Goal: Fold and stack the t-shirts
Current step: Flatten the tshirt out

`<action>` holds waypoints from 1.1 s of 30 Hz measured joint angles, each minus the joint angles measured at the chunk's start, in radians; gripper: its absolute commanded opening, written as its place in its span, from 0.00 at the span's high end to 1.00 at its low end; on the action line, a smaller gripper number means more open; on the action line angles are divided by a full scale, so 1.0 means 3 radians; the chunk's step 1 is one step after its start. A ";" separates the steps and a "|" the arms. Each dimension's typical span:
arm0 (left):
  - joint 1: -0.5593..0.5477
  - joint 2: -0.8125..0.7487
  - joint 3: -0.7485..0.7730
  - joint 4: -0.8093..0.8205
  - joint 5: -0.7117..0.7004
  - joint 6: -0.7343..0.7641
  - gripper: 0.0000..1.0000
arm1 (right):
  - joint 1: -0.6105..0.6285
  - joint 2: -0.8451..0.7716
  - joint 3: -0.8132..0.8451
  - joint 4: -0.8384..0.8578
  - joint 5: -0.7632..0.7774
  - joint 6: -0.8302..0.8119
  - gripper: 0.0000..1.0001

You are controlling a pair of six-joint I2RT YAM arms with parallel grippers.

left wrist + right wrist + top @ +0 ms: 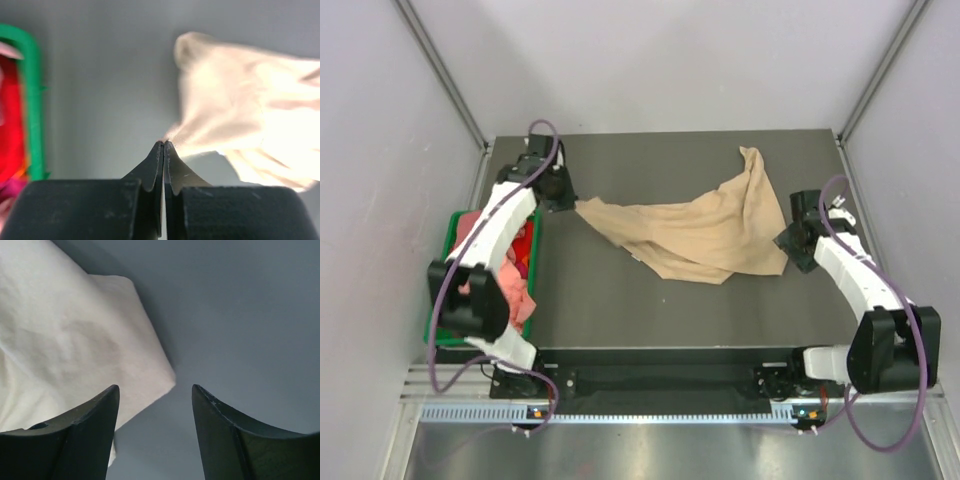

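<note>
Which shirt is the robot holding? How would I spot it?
Look at the dark table; the tan t-shirt lies crumpled across its middle, one corner pinched by the left gripper. The other clothes are pink and red, bunched in the green bin at the table's left edge; this one is plain beige.

Dark grey table (620, 310), green bin (34, 110) at left
</note>
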 measured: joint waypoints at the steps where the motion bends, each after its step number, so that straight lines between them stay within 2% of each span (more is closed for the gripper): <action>1: 0.0000 -0.0220 0.0000 -0.0010 -0.0032 -0.0003 1.00 | -0.0001 -0.0076 -0.0058 -0.0010 0.0019 0.0037 0.39; 5: -0.0008 -0.0886 0.0019 -0.0061 -0.0137 -0.0001 1.00 | -0.0006 -0.0276 -0.0317 0.0076 0.0056 0.0184 0.39; 8: -0.0011 -0.1078 0.0029 -0.0111 -0.0192 0.0000 1.00 | -0.0008 -0.0317 -0.0537 0.0223 0.0038 0.0214 0.39; 15: -0.0011 -0.1096 0.0052 -0.0239 -0.0233 -0.0001 1.00 | -0.0020 -0.0053 -0.0765 0.0778 -0.0089 0.0066 0.41; 20: -0.0011 -0.1096 0.0244 -0.0319 -0.0323 -0.0003 1.00 | -0.0020 0.0055 -0.0814 0.1247 -0.0244 -0.0167 0.44; 24: -0.0011 -0.1096 0.0394 -0.0332 -0.0374 -0.0006 1.00 | -0.0020 0.0226 -0.0811 0.1504 -0.0263 -0.0281 0.50; 28: -0.0011 -0.1095 0.0422 -0.0336 -0.0376 -0.0025 1.00 | -0.0020 0.0437 -0.0762 0.1642 -0.0254 -0.0337 0.49; 30: -0.0011 -0.1092 0.0422 -0.0336 -0.0345 -0.0041 1.00 | -0.0020 0.0500 -0.0745 0.1712 -0.0242 -0.0366 0.60; 31: -0.0011 -0.1092 0.0422 -0.0333 -0.0332 -0.0051 1.00 | -0.0020 0.0514 -0.0741 0.1743 -0.0239 -0.0381 0.73; 33: -0.0011 -0.1092 0.0422 -0.0332 -0.0304 -0.0064 1.00 | -0.0020 0.0535 -0.0741 0.1759 -0.0245 -0.0407 0.85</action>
